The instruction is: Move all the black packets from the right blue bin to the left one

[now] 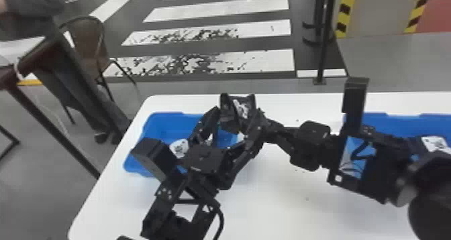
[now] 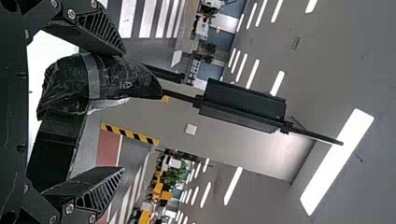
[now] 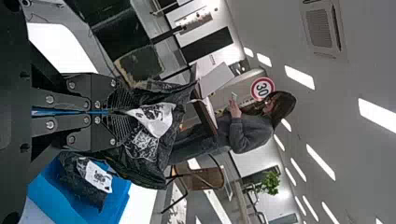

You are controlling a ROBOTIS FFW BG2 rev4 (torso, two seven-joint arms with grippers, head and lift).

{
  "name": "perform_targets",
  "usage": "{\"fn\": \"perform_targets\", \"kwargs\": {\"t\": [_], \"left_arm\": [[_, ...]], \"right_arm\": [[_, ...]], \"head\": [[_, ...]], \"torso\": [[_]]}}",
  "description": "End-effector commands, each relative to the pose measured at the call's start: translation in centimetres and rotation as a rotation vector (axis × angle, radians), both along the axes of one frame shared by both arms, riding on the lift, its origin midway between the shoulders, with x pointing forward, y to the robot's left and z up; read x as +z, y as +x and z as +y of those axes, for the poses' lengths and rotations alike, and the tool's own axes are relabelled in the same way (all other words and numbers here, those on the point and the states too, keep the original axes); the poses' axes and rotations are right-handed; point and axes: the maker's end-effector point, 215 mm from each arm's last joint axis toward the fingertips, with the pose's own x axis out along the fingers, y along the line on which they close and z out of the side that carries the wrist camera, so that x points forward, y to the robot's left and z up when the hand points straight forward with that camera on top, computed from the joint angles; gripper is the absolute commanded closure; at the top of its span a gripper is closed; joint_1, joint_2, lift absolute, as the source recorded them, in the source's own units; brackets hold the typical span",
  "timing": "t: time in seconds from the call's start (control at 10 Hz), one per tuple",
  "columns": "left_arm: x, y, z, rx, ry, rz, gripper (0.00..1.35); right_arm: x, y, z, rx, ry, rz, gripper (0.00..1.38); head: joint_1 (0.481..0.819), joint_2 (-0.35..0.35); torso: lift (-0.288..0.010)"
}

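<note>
We are seeing one black packet (image 1: 240,109) near the middle of the head view, raised above the right end of the left blue bin (image 1: 164,122). The right pincer (image 3: 122,114) is gripping this packet with its fingers closed together. The left pincer (image 2: 122,111) is standing open, and the packet is lying between its two fingers, closer to the finger at the top of the left wrist view. The packet's long axis is running about along the left fingers and across the right ones. So we are judging that a handover is coming: the left pincer is needing only to close, then the right one to let go. The left arm is also being the nearer one to the left bin.

At the lower left of the right wrist view, another packet (image 3: 84,179) is lying in that bin. At the right edge of the head view, a packet with a white label (image 1: 436,143) is showing at the right blue bin (image 1: 399,123). The labels are bearing dark print, which we are not reading. Both bins are resting on the white worktop (image 1: 285,199).
</note>
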Motion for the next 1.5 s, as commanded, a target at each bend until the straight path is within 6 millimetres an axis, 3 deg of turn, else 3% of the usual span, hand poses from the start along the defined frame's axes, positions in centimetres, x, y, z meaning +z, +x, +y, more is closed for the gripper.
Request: {"fn": "perform_targets", "kwargs": {"t": [0.0, 0.1, 0.2, 0.3, 0.5, 0.9, 1.0, 1.2, 1.3, 1.4], "left_arm": [[-0.7, 0.1, 0.1, 0.007, 0.003, 0.022, 0.18], [-1.1, 0.2, 0.1, 0.007, 0.006, 0.037, 0.34], [-0.4, -0.1, 0.6, 0.038, 0.02, 0.028, 0.89], [0.7, -0.9, 1.1, 0.082, 0.03, 0.03, 1.11], [1.8, -1.4, 1.7, 0.117, 0.042, 0.011, 1.21], [3.3, -1.8, 0.8, 0.1, 0.029, -0.019, 1.22], [3.9, -1.8, 1.2, 0.115, 0.022, -0.037, 1.22], [4.6, -1.4, 3.7, 0.189, 0.074, -0.07, 1.22], [3.8, -0.6, 6.0, 0.269, 0.156, -0.084, 1.22], [1.5, 1.3, 8.8, 0.343, 0.263, -0.074, 1.22]], "right_arm": [[-0.1, -1.1, 0.9, 0.026, 0.003, 0.006, 1.12], [-0.3, -1.6, 1.4, 0.04, 0.003, 0.011, 1.12], [-0.3, -1.9, 1.7, 0.045, 0.005, 0.013, 1.12], [-0.2, -2.0, 1.8, 0.049, 0.004, 0.011, 1.12], [-0.4, -1.9, 1.7, 0.047, 0.003, 0.017, 1.12], [0.2, -0.9, 1.5, 0.031, 0.01, 0.001, 1.12], [0.5, -0.6, 1.5, 0.026, 0.022, 0.003, 1.04], [0.4, -0.1, 0.6, 0.001, 0.049, 0.011, 0.35], [-0.1, 0.4, -0.6, -0.031, 0.063, 0.025, 0.12], [-0.7, 1.2, -2.4, -0.074, 0.069, 0.037, 0.1]], "head": [[0.695, 0.24], [0.695, 0.25], [0.695, 0.26], [0.695, 0.272], [0.695, 0.291], [0.695, 0.285], [0.695, 0.281], [0.695, 0.286], [0.692, 0.29], [0.686, 0.302]], "torso": [[-0.14], [-0.14], [-0.14], [-0.14], [-0.14], [-0.14], [-0.14], [-0.14], [-0.14], [-0.14]]}}
